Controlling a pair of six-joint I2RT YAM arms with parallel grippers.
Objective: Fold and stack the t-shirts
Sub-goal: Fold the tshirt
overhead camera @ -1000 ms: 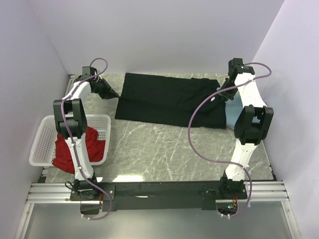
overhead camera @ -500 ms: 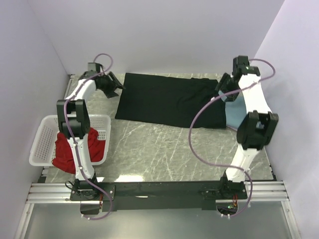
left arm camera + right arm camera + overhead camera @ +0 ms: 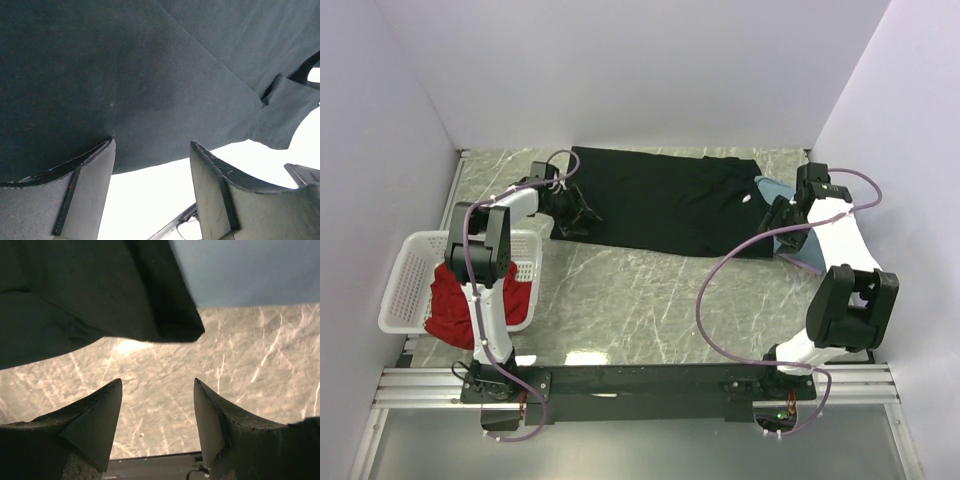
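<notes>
The black t-shirt [image 3: 665, 200] lies spread flat at twelve o'clock on the bench [image 3: 650, 300], laid out for folding. The left fingers [image 3: 85, 185] and right fingers [image 3: 95, 415] stand wide and empty at its seven and five o'clock corners, probably to pinch the hem.

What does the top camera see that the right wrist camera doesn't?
Only the top camera shows the white basket with the red shirt in it, and the small white mark on the black shirt. Only the right wrist camera shows, up close, the right end effector with its fingers apart and nothing between them. Both show the black shirt, the dusty-blue shirt and the marble table.
</notes>
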